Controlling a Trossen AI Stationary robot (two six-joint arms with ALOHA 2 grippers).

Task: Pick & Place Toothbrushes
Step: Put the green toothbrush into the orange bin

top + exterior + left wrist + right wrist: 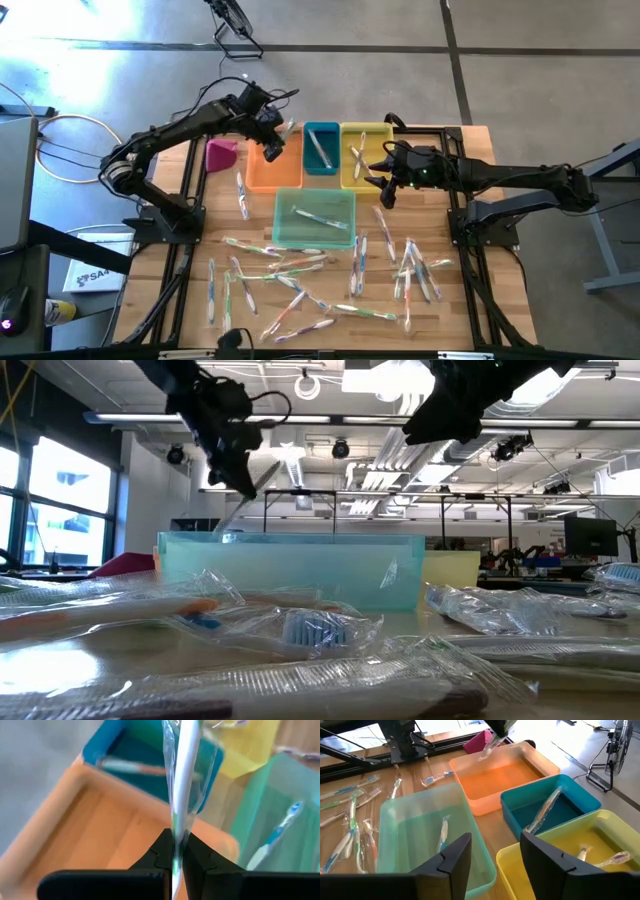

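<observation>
High view shows the left gripper (272, 133) clamped on a wrapped toothbrush (287, 131) above the orange bin (272, 173); centre it before release; right gripper (385, 180) stands part-open, empty.

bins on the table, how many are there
5: orange bin, blue bin and yellow bin side by side, a green bin nearer the loose toothbrushes, and a pink bin tipped beside the orange one, partly hidden.

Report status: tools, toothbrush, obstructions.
Left tool shut on wrapped toothbrush, above orange bin. Right tool open, empty, over yellow bin. Nothing blocking the drop.
</observation>
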